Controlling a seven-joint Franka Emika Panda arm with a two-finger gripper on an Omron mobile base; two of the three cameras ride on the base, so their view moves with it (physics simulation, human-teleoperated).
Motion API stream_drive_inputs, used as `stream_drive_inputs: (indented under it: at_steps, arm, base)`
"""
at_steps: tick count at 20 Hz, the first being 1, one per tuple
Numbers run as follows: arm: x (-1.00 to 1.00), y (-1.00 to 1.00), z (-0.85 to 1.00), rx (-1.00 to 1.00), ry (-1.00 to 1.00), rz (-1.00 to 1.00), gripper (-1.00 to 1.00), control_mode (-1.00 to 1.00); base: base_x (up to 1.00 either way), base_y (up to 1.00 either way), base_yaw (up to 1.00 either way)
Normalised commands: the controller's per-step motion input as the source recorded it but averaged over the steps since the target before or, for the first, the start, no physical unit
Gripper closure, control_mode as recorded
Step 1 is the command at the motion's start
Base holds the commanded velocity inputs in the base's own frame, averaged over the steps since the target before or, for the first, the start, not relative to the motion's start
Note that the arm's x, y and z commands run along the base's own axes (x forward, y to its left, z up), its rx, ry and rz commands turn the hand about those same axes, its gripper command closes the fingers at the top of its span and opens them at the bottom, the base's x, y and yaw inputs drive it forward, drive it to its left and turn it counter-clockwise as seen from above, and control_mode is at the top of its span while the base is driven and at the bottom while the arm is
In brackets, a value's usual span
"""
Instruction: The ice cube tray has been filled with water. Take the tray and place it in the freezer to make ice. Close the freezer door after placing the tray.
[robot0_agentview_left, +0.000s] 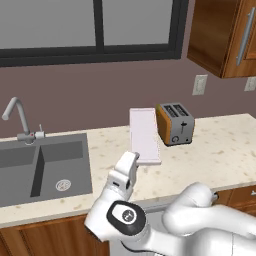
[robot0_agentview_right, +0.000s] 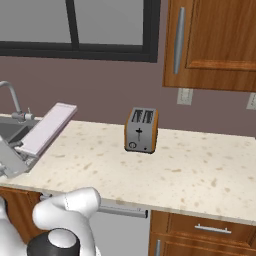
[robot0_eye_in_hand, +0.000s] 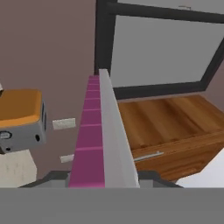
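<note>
The ice cube tray (robot0_agentview_left: 144, 134) is a pale, narrow flat tray held in the air above the counter, between the sink and the toaster. My gripper (robot0_agentview_left: 138, 160) is shut on its near end. From the right base, the ice cube tray (robot0_agentview_right: 48, 127) slants up toward the wall, away from the gripper (robot0_agentview_right: 19, 151). In the hand view the ice cube tray (robot0_eye_in_hand: 114, 135) runs straight away from the gripper (robot0_eye_in_hand: 103, 179), seen edge-on, with purple compartments on its left face. The freezer and the freezer door are out of view.
An orange and grey toaster (robot0_agentview_left: 175, 123) stands on the speckled counter (robot0_agentview_left: 215, 150), just right of the tray. The grey sink (robot0_agentview_left: 45, 167) with its faucet (robot0_agentview_left: 17, 117) lies to the left. A wooden wall cabinet (robot0_agentview_right: 212, 42) hangs at the upper right, and a window (robot0_agentview_left: 90, 25) is behind.
</note>
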Motion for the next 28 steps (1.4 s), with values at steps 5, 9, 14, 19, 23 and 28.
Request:
stream_drive_inputs:
  at_steps: [5,9,14,19,23,28]
  arm:
    - [0.0,-0.6,0.5,-0.02,0.0,-0.08,1.0,-1.0]
    - [0.0,-0.53,0.32,0.0,0.0,-0.05,1.0,-1.0]
    - [0.0,-0.55,0.2,0.0,0.0,0.0,1.0,-1.0]
    - [0.0,-0.5,0.07,0.0,0.0,0.0,1.0,-1.0]
    - [0.0,-0.24,0.01,0.0,0.02,0.0,1.0,-1.0]
    - [0.0,-0.06,0.0,0.0,0.04,0.07,1.0,-1.0]
  base:
    - [0.0,0.0,0.0]
    - [0.0,0.0,0.0]
    - [0.0,0.0,0.0]
    - [0.0,0.0,0.0]
    - [0.0,0.0,0.0]
    - [0.0,0.0,0.0]
